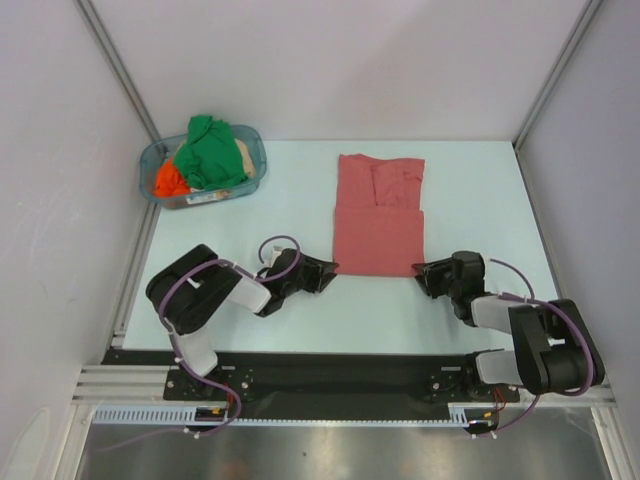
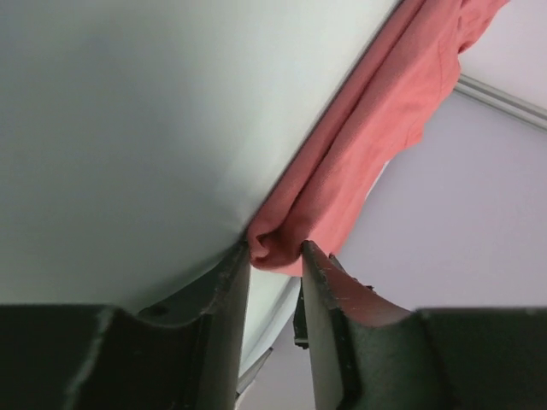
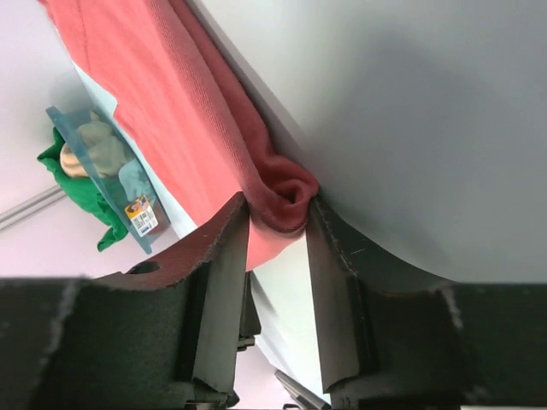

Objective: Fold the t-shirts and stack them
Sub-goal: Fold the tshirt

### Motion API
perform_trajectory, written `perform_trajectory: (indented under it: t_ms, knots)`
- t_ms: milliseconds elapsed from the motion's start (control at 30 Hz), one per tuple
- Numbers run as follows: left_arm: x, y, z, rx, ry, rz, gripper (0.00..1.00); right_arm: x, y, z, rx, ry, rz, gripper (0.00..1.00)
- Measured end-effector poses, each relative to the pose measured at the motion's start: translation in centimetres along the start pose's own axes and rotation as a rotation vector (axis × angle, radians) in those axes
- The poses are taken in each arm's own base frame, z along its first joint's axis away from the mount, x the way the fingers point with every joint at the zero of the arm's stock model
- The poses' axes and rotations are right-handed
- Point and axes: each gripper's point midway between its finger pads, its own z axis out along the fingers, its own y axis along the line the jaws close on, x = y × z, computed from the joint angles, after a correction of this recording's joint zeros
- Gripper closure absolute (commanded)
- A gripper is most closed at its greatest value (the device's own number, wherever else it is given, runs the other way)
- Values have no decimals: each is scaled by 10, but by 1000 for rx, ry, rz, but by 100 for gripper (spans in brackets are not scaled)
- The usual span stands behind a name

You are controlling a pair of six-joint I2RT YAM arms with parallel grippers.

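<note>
Under the left pincer [image 1: 331,267] and the right pincer [image 1: 417,270] you see the pale table [image 1: 470,200], the biggest thing here. On it, between the two pincers and stretching away from them toward the far wall, lies the salmon-red t-shirt [image 1: 378,225]. It is folded to a long rectangle, and at the end far from the pincers some cloth is folded over on top. Its near edge runs from one pincer to the other.

Well apart from the left pincer, ahead of it and to its left, stands the clear blue-tinted tub [image 1: 148,170]. From the right pincer it is beyond the red shirt. In the tub the green t-shirt [image 1: 208,150] is heaped highest. The orange t-shirt [image 1: 168,181] shows at the side turned away from the pincers' shirt, and the beige t-shirt [image 1: 241,155] at the side turned toward it.

The left pincer lies low over the table at the near left corner of the red shirt. In its wrist view this corner is bunched into a small roll between the two dark fingers [image 2: 229,295] and touches both of them. So this pincer is clamped on the salmon-red t-shirt.

The right pincer is at the near right corner. Its fingers [image 3: 224,256] press a rolled corner of the same shirt from both sides, so it grips the shirt too.

The smallest thing is a label [image 3: 141,215] on the tub wall, seen far beyond the right pincer.
</note>
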Motion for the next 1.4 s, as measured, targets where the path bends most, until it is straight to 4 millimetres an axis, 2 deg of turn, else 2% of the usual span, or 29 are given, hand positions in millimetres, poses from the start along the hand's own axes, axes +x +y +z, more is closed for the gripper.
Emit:
perform_trajectory:
  t_ms: [33, 67, 133, 167, 267, 433, 567, 667, 767, 933, 1000, 1100, 1200, 1267, 1333, 1400]
  knots:
    - [-1, 0, 1, 0, 0, -2, 67, 0, 0, 1, 2, 1, 1, 65]
    - [-2, 1, 2, -3, -1, -3, 78, 0, -1, 1, 3, 0, 1, 73]
    - [-4, 4, 4, -12, 0, -6, 92, 0, -4, 2, 15, 1, -1, 79]
    - [-5, 6, 5, -14, 3, -7, 100, 1, -6, 2, 21, 3, 1, 86]
    - [-5, 3, 6, -10, 14, 7, 100, 2, -9, 1, 36, 8, -10, 100]
    - [-3, 6, 2, -14, 36, 39, 100, 6, -12, -13, 54, 27, -56, 100]
    - [7, 23, -25, -33, 63, 54, 100, 12, -8, -36, 40, 55, -113, 100]
    - [23, 29, -52, -22, 104, 77, 100, 19, -15, -52, 61, 83, -139, 100]
    - [36, 23, -77, 12, 132, 101, 100, 26, -23, -71, 79, 105, -159, 100]
    - [52, 5, -124, 116, 163, 129, 100, 37, -24, -108, 41, 129, -185, 100]
    - [59, 6, -142, 135, 181, 132, 100, 42, -23, -123, 30, 145, -197, 100]
    - [65, 11, -155, 129, 194, 143, 100, 47, -21, -143, 27, 163, -210, 100]
    - [66, 19, -160, 90, 186, 161, 100, 48, -14, -156, 37, 172, -216, 100]
    - [65, 12, -161, 69, 164, 174, 99, 47, 0, -162, 55, 176, -226, 100]
    - [63, -12, -161, 78, 136, 176, 100, 45, 25, -161, 85, 181, -249, 100]
    - [56, -44, -157, 89, 102, 188, 100, 39, 58, -154, 87, 175, -275, 100]
